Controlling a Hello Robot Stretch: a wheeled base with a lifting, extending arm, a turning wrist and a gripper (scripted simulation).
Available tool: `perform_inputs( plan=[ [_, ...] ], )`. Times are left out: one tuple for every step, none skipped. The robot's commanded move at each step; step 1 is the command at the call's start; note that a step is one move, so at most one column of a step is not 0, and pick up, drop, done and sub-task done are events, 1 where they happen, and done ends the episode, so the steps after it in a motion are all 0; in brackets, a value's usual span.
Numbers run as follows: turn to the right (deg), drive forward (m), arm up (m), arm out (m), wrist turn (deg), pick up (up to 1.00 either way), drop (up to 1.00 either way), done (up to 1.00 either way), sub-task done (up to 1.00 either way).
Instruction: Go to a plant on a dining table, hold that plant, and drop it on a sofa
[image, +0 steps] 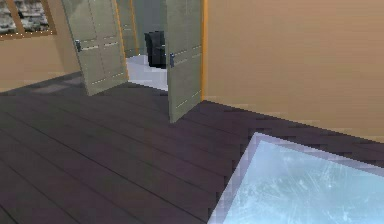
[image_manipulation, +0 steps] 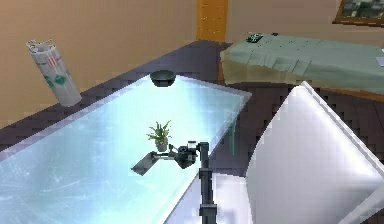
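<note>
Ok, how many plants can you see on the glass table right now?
1. A small green plant stands on the glass table, close by the end effector in the arm side view. The white chair may hide part of the table.

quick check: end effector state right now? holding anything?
End effector: cannot tell whether it holds anything. The plant is right at its far end, with the glass table behind it.

You had even, fairly bright light and soft, faint shadows. The glass tabletop (image_manipulation: 90, 140) carried a pale, streaky sheen, lightest at its far side. The plank floor (image: 90, 150) read dark; the room beyond the double doors (image: 100, 45) was brighter.
</note>
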Motion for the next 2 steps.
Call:
perform_inputs(
  plan=[
    [0.0,0.0,0.0,0.0,0.0,1.0,0.0,0.0,0.0],
    [0.0,0.0,0.1,0.0,0.0,0.0,0.0,0.0,0.0]
  ],
)
